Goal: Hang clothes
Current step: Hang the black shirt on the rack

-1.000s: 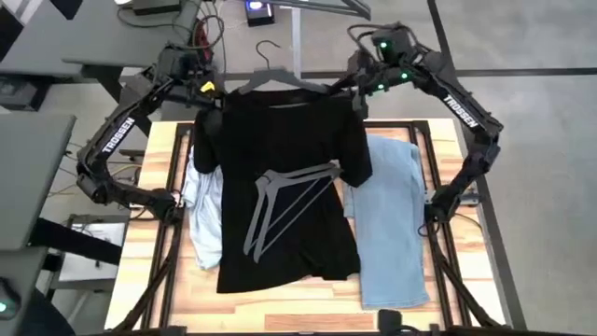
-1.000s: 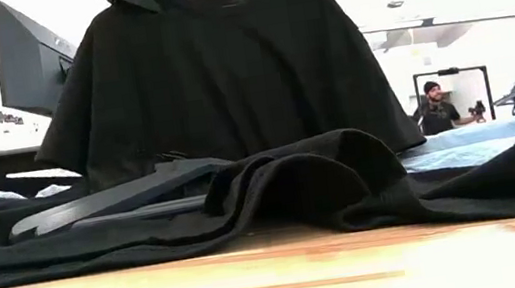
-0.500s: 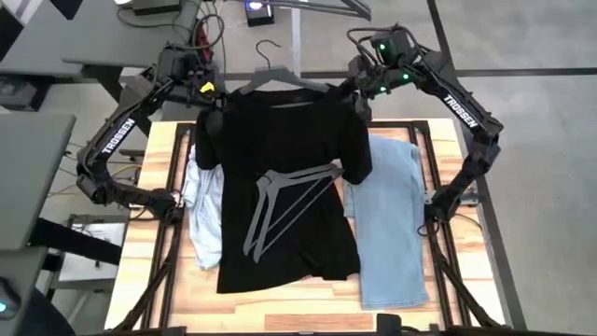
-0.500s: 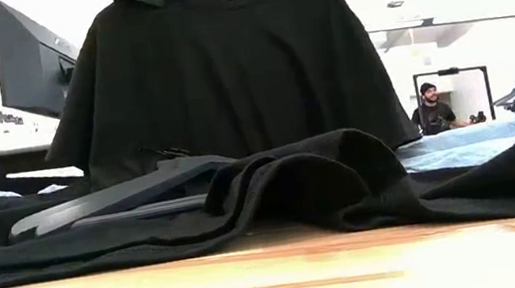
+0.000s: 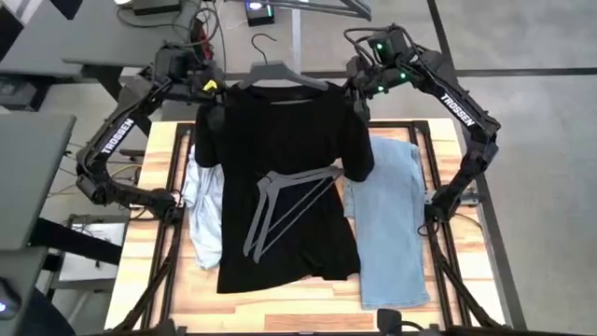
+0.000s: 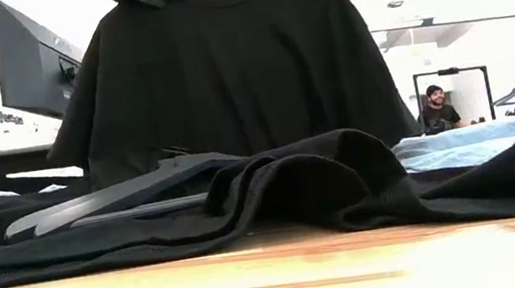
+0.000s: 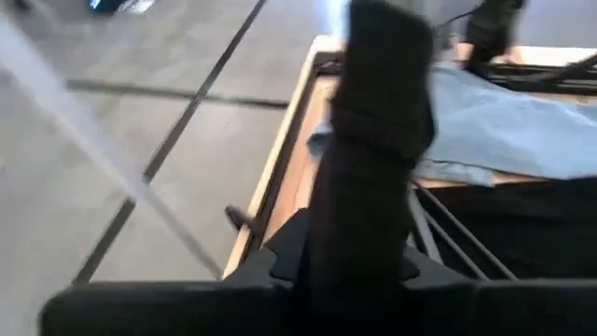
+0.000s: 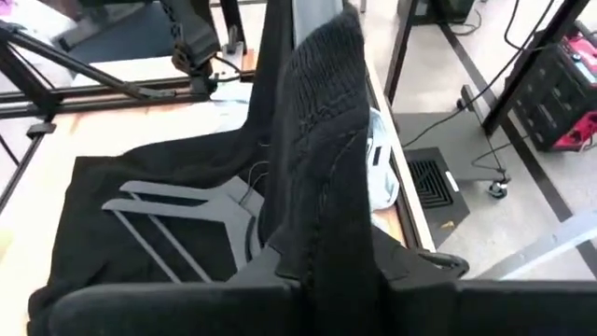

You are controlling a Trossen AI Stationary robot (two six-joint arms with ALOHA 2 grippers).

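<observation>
Your left gripper (image 5: 211, 100) and right gripper (image 5: 356, 93) each pinch a shoulder of the black t-shirt (image 5: 280, 131), raised on a hanger (image 5: 266, 67) at the table's (image 5: 280, 313) far edge; its hem drapes the table. Jeans (image 5: 392, 215) lie flat beside it; pale shirt (image 5: 201, 201) opposite; two spare hangers (image 5: 284, 205) rest on the tee.

Robotics lab: wooden bench (image 5: 163, 280), equipment stands (image 8: 522, 75), floor cables (image 8: 522, 28).

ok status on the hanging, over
Left pincer and right pincer each shut on a shoulder of the black t-shirt, lifted on a hanger. Spare hangers lie on its hem.
</observation>
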